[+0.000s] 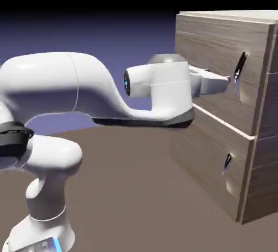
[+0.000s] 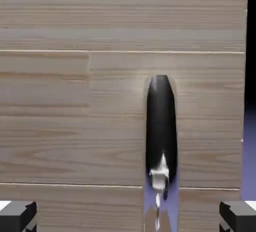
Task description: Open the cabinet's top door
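Cabinet (image 1: 217,55) is over on the right side of the scene, and the top door (image 1: 209,42) looks closed from where I'm standing, sitting above the shorter lower panel (image 1: 198,142). Its dark, curved upright handle (image 2: 161,126) is near the door's right edge, and the pincer (image 1: 228,84) is up beside it, fingers spread wide with nothing between them. Handle sits between the two fingertips side to side, though nearer the right one in the hand view. So imo the job now is getting a grip: nudge over to centre on the handle, ease straight in so a finger passes each side without bumping the wood, then close. After that I'd pull in an arc around the hinge side, not straight back, or that slick curved handle could slip out.
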`<state>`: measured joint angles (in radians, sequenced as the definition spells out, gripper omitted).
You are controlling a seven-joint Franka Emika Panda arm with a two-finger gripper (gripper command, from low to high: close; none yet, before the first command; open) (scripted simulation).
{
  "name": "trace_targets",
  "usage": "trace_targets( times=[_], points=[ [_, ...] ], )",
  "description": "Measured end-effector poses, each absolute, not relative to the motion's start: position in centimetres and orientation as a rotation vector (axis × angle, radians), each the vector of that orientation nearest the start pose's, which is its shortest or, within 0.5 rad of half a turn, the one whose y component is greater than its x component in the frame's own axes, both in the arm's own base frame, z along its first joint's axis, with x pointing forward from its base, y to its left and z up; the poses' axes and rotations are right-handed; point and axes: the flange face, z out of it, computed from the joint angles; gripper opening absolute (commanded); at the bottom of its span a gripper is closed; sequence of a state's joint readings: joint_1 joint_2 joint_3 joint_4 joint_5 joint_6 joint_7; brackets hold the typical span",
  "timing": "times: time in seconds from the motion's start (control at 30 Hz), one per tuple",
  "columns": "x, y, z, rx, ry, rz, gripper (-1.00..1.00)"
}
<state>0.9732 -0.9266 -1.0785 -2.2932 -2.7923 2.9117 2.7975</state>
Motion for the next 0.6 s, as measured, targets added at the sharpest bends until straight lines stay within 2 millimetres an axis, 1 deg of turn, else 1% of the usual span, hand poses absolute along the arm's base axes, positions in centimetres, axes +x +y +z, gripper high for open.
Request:
trace_targets(
  times=[0.07,0.13,0.3,0.33,0.4,0.6],
  points=[
    [43.2,-11.9,52.0,-1.763,0.688,-1.733,0.0],
    [43.2,-11.9,52.0,-1.763,0.688,-1.733,0.0],
    [48.1,-11.7,52.0,-1.762,0.688,-1.732,0.0],
    [48.2,-11.7,52.0,-1.763,0.688,-1.733,-1.0],
    [48.2,-11.7,52.0,-1.763,0.688,-1.733,-1.0],
    [44.2,-10.3,52.0,-1.757,0.778,-1.795,-1.0]
  ],
)
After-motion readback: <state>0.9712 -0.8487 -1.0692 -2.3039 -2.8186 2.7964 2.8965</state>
